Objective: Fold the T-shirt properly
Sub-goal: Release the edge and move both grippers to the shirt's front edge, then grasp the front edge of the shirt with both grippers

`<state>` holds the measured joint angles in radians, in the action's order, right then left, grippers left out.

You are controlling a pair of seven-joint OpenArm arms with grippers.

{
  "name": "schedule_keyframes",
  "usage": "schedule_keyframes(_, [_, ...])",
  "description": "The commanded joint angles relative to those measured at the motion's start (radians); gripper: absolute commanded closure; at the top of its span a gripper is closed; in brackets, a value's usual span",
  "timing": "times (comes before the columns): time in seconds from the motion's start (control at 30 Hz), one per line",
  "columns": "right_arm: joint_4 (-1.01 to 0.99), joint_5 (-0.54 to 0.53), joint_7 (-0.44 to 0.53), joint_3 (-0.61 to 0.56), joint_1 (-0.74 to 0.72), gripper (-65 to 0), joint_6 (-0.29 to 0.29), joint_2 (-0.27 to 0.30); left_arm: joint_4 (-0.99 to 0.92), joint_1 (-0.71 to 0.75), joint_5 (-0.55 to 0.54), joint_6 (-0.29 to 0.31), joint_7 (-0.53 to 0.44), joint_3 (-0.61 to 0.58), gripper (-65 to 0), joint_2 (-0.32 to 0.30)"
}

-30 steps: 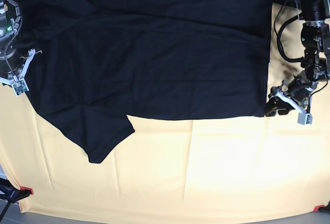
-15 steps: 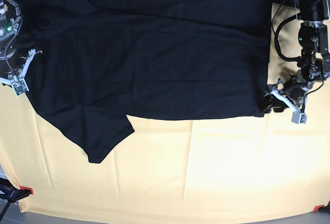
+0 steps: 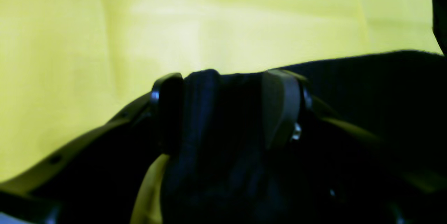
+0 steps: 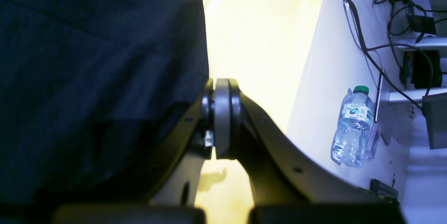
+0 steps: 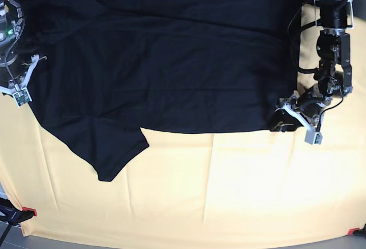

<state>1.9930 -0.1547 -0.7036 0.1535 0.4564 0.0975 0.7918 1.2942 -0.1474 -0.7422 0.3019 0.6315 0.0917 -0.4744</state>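
The black T-shirt point(image 5: 166, 54) lies spread flat across the upper half of the frame on the yellow table cloth point(image 5: 229, 192), one sleeve pointing down toward the lower left. At right of centre the left gripper point(image 5: 284, 121) is down on the shirt's lower right corner, and the wrist view shows a bunched fold of black cloth between its open fingers point(image 3: 281, 105). Over at the left edge, the right gripper point(image 4: 221, 119) sits beside the shirt, jaws pressed together on nothing, a water bottle point(image 4: 350, 126) off at right.
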Motion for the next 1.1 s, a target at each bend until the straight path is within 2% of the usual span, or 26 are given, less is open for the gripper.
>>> schedule_keyframes(0.0, [0.011,0.013,0.011,0.012,-0.008,0.0,-0.011,0.02,0.008,-0.008,-0.004,0.006,0.032,0.0,-36.2,-0.005])
schedule_keyframes(0.1, [0.011,0.013,0.011,0.012,-0.008,0.0,-0.011,0.02,0.008,-0.013,-0.004,0.004,0.027,0.0,-35.2,-0.011])
schedule_keyframes(0.13, [0.011,0.013,0.011,0.012,-0.008,0.0,-0.011,0.02,0.008,-0.016,-0.003,-0.006,0.028,0.0,-32.1,-0.011])
schedule_keyframes(0.17, [0.011,0.013,0.011,0.012,-0.008,0.0,-0.011,0.02,0.008,-0.019,-0.003,-0.019,0.028,0.0,-26.5,-0.011])
schedule_keyframes(0.27, [0.011,0.012,0.011,0.012,-0.008,0.0,-0.011,0.02,0.008,-0.022,0.0,-0.063,0.028,0.0,-0.5,-0.011])
schedule_keyframes(0.47, [0.011,0.011,0.02,0.012,-0.041,0.0,-0.011,0.017,0.008,-0.037,0.001,-0.063,0.028,0.0,0.0,-0.011])
schedule_keyframes(0.5, [0.011,0.004,0.027,0.012,-0.058,-1.8,-0.021,0.017,0.008,-0.043,0.001,-0.063,0.028,0.0,0.0,-0.011])
schedule_keyframes(0.6, [0.011,-0.031,0.043,0.012,-0.124,-20.7,-0.057,0.011,0.008,-0.05,0.068,-0.062,0.027,0.0,0.0,-0.011])
schedule_keyframes(0.67, [-0.011,-0.06,0.059,0.012,-0.18,-28.9,-0.045,0.0,0.008,-0.05,0.106,-0.062,0.027,0.0,0.0,-0.01])
schedule_keyframes(0.83, [-0.204,-0.255,0.054,0.012,-0.385,-29.8,0.08,-0.053,0.008,-0.05,0.142,-0.064,0.027,0.0,0.0,-0.011])
schedule_keyframes(0.97, [-0.47,-0.447,-0.024,0.012,-0.573,-29.8,0.205,-0.113,0.008,-0.05,0.143,-0.078,0.027,0.0,0.0,-0.01])
schedule_keyframes(1.07, [-0.712,-0.546,-0.072,0.012,-0.704,-29.8,0.299,-0.134,0.008,-0.05,0.143,-0.078,0.027,0.0,0.0,-0.01])
